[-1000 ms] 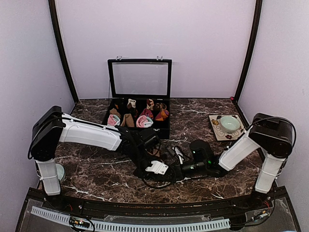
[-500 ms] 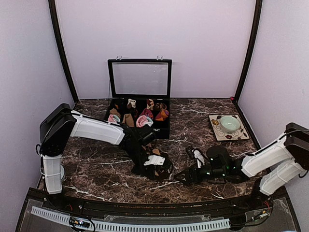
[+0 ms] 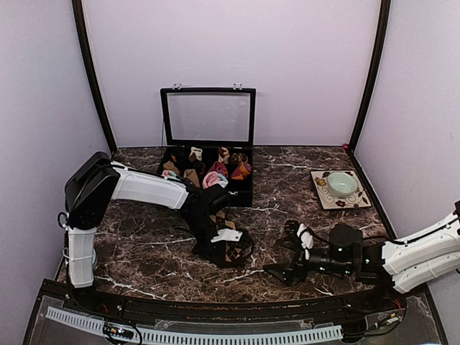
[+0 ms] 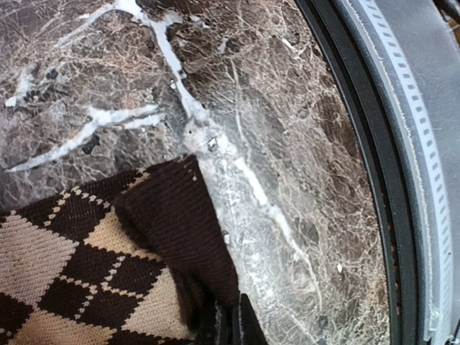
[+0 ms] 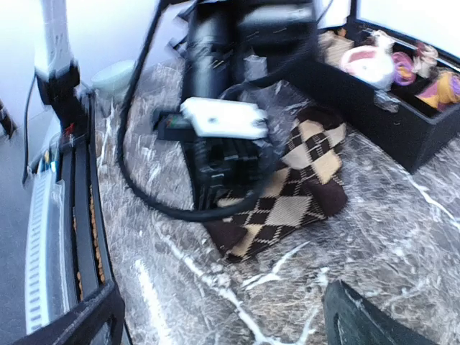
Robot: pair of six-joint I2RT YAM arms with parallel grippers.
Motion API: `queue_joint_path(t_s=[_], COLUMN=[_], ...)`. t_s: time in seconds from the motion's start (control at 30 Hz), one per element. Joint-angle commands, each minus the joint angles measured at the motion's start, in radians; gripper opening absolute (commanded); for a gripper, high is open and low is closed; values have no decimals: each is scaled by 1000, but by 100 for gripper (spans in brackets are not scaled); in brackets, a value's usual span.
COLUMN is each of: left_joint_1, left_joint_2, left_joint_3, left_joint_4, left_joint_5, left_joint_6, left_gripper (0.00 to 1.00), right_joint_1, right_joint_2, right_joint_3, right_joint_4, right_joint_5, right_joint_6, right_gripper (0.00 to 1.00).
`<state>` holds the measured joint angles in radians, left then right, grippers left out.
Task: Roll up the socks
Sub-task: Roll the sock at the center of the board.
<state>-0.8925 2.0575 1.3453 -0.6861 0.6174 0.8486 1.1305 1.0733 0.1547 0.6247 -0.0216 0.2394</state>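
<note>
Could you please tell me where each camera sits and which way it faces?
Top external: above and behind the bases, looking down at the table, box and both arms, with the left gripper and right gripper.
Left wrist: on the left arm, looking down at the sock and the table's near edge; its fingertips show at the bottom.
Right wrist: low, facing across the table to the left gripper, sock and box; its fingers sit in the bottom corners.
Shared: all three show the sock.
</note>
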Motion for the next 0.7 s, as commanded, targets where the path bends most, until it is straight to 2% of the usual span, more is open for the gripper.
queue_joint_path(t_s=[0.0, 0.1, 0.23, 0.43, 0.5, 0.67], left_joint_1=[26, 43, 58, 62, 63, 64], left_joint_2=[123, 150, 186, 218, 228, 240], left_joint_3=[11, 40, 86, 123, 137, 152], left_joint_4=[-212, -241, -296, -314, -324, -336], left_joint_5=[-46, -9, 24, 6, 5, 2], left_joint_6=[33, 24, 23, 25, 22, 24], left_gripper=[0, 0, 0, 0, 0, 0], right_joint_1=[116, 183, 228, 198, 174, 136], right_joint_2=[146, 267, 413, 599, 634, 701], right_joint_3=[111, 176, 287, 423, 449, 492], right_joint_4=[-61, -61, -84, -54, -45, -45], right_joint_5=[78, 118, 99, 92, 38, 28], right_joint_6=[-305, -391, -510, -567, -649, -696], right_gripper=[90, 77, 71, 69, 60, 52])
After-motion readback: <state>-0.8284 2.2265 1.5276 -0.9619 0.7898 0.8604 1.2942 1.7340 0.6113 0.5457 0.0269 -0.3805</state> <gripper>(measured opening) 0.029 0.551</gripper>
